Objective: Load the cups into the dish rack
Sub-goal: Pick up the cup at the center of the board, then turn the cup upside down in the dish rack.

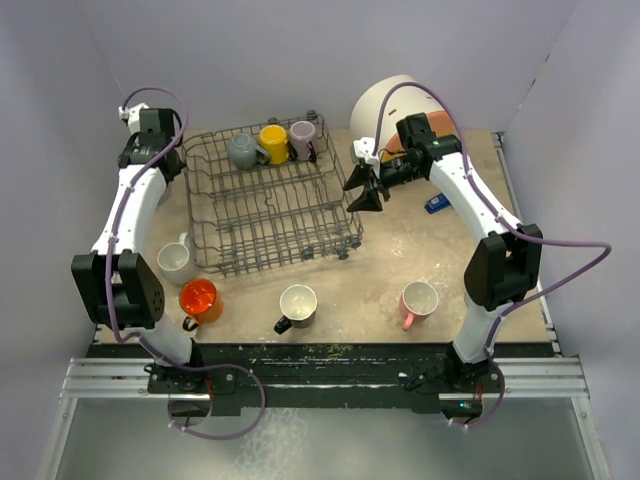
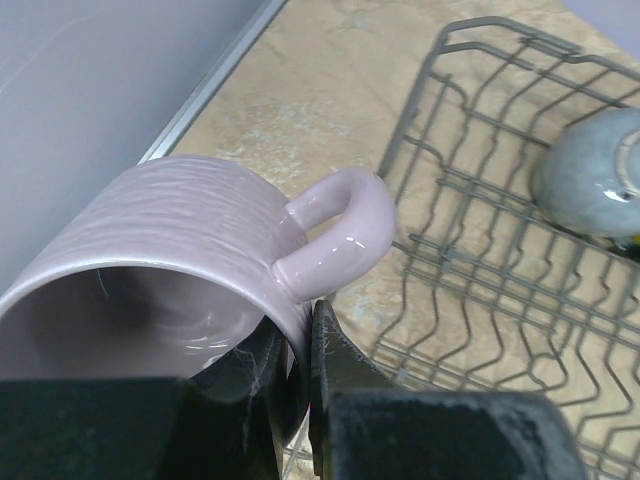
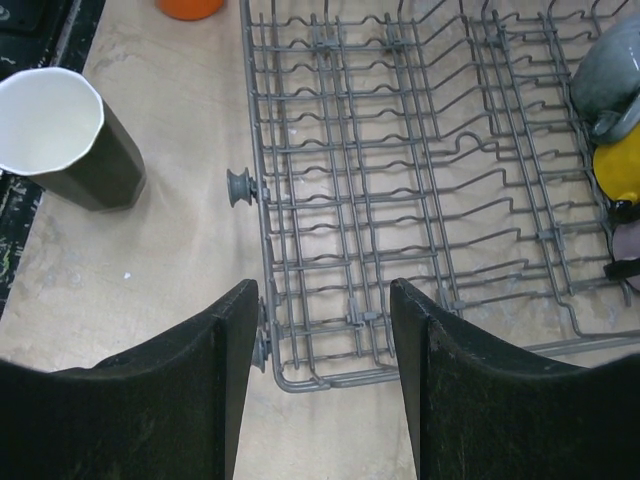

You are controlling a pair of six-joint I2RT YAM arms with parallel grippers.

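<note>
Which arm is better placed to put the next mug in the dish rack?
Left. The left hand is shut on the rim of a pale pink mug, beside the dish rack. The right hand is open and empty at the rack's other side.

Dish rack (image 1: pixel 270 205): grey wire.
Inside, far edge: grey mug (image 1: pixel 242 150), yellow mug (image 1: pixel 273 140), mauve mug (image 1: pixel 302 137).
Outside, near side: white mug (image 1: pixel 176 262), orange mug (image 1: pixel 199 299), dark mug (image 1: pixel 297 305), pink mug (image 1: pixel 418 301), upright.
Lilac ribbed mug (image 2: pixel 150 260): wall pinched in my left gripper (image 2: pixel 297 345).
</note>
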